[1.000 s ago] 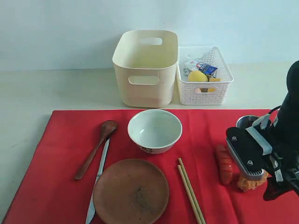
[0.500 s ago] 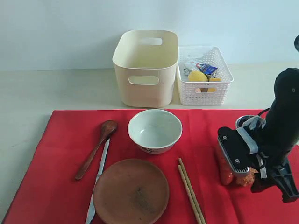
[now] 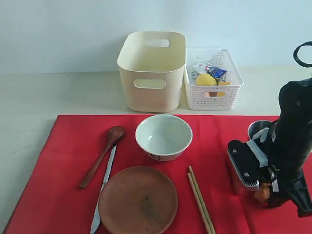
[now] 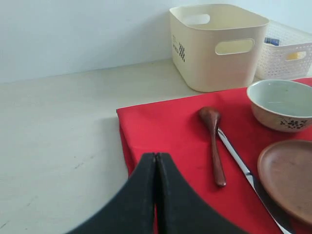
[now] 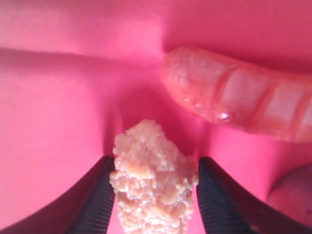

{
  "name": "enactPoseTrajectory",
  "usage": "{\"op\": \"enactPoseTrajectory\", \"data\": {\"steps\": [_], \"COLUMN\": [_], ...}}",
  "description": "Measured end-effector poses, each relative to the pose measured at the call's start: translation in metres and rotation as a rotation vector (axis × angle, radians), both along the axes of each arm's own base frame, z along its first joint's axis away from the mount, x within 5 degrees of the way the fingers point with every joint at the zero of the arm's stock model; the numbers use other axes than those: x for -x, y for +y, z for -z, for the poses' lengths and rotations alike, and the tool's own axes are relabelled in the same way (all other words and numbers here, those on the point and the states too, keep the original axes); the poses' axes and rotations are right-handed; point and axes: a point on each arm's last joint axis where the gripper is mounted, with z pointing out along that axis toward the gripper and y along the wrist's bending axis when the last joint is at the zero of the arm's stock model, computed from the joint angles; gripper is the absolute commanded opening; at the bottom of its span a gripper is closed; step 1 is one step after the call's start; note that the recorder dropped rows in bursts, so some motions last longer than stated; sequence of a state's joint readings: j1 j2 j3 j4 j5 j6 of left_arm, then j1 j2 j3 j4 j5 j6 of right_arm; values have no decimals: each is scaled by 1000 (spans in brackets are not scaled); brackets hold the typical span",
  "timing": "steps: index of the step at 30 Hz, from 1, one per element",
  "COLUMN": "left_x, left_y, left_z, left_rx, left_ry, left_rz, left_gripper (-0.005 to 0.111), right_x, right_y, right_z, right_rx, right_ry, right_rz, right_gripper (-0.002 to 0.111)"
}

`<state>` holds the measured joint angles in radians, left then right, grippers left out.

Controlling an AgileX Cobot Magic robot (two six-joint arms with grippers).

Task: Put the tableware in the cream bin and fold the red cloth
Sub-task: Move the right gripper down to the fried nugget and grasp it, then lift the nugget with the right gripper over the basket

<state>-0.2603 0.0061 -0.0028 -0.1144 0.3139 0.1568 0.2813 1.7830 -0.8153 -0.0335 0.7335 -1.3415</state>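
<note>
Left hand (image 4: 156, 163): clenched, fingers pressed flat together with nothing between them, above the left edge of the cloth (image 3: 68, 141).
Right hand (image 5: 156, 163): low over the right side of the cloth, one finger at each side of the nugget (image 5: 153, 180); I cannot tell whether it is grasping yet.
Sausage (image 5: 234, 107): on the cloth just beside the nugget.
Cloth: spread flat on the worktop (image 3: 58, 92), unfolded.
Bowl (image 3: 164, 136): upright at the middle of the cloth.
Plate (image 3: 138, 199): near side of the bowl.
Spoon (image 3: 101, 156): left of the bowl, lying at a slant.
Knife (image 3: 103, 187): between spoon and plate, its near end at the plate's left rim.
Chopsticks (image 3: 200, 200): side by side, right of the plate.
Cup (image 3: 256, 127): far right on the cloth, half hidden by the right arm.
Bin (image 3: 152, 73): beyond the cloth's far edge.
Basket (image 3: 214, 92): just right of the bin.
</note>
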Motion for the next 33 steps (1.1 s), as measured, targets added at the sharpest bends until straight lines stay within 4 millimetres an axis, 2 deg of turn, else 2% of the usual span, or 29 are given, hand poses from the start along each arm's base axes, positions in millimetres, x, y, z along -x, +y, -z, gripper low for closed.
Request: {"op": "enactPoseTrajectory", "data": {"steps": [2, 9, 14, 24, 33], "left_x": [0, 0, 0, 0, 0], "left_y": [0, 0, 0, 0, 0], "left_z": [0, 0, 0, 0, 0], "left_rx": [0, 0, 0, 0, 0], "left_ry": [0, 0, 0, 0, 0], "left_rz": [0, 0, 0, 0, 0], "left_gripper": [0, 0, 0, 0, 0], "right_x": [2, 7, 7, 9, 11], "right_y": [0, -2, -2, 3, 18], "right_z": [0, -2, -7, -45, -82], "right_rx": [13, 46, 43, -62, -314], "right_ry": [33, 122, 109, -45, -202], "right_rz": [9, 39, 43, 91, 255], "right_gripper": [0, 0, 0, 0, 0]}}
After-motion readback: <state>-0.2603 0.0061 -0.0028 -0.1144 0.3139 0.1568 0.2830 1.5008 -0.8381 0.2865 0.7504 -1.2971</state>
